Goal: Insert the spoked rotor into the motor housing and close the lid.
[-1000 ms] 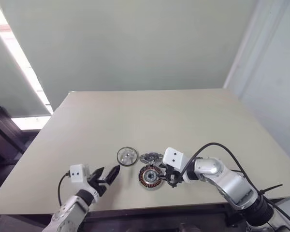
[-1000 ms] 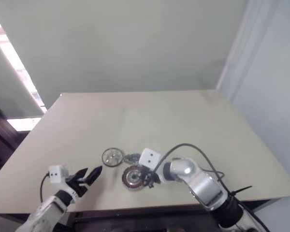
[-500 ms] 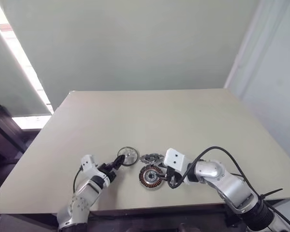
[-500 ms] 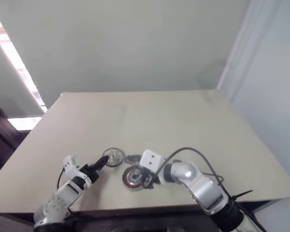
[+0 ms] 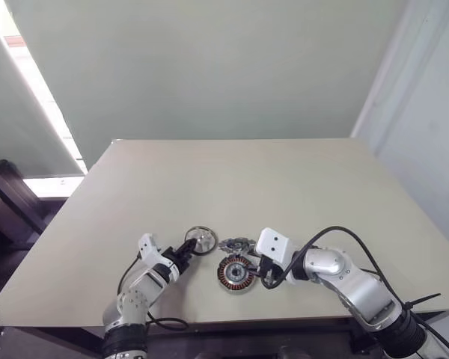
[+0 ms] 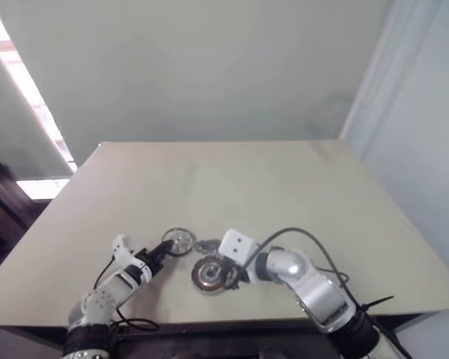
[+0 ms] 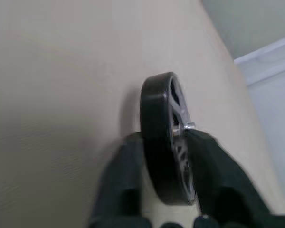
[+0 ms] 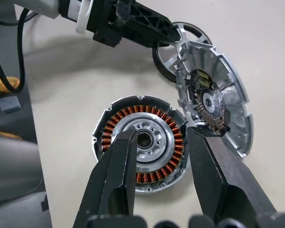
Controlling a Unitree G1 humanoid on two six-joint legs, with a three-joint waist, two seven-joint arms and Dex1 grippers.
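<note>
Left gripper (image 7: 167, 156) clamps the spoked rotor (image 7: 165, 137) edge-on, one finger each face; motor housing (image 8: 141, 142) sits under the part-open, empty right gripper (image 8: 157, 142), lid (image 8: 213, 102) just beyond. Keep the rotor level, centre over the windings

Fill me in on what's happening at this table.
A two-armed robot is assembling a small motor. Its left gripper has its two fingers on either side of the spoked rotor, gripping it by the rim at the table. Its right gripper is open, with one finger over the middle of the copper-wound motor housing and the other just past its edge. The lid lies beside the housing, not yet on. Nothing has been inserted so far.
</note>
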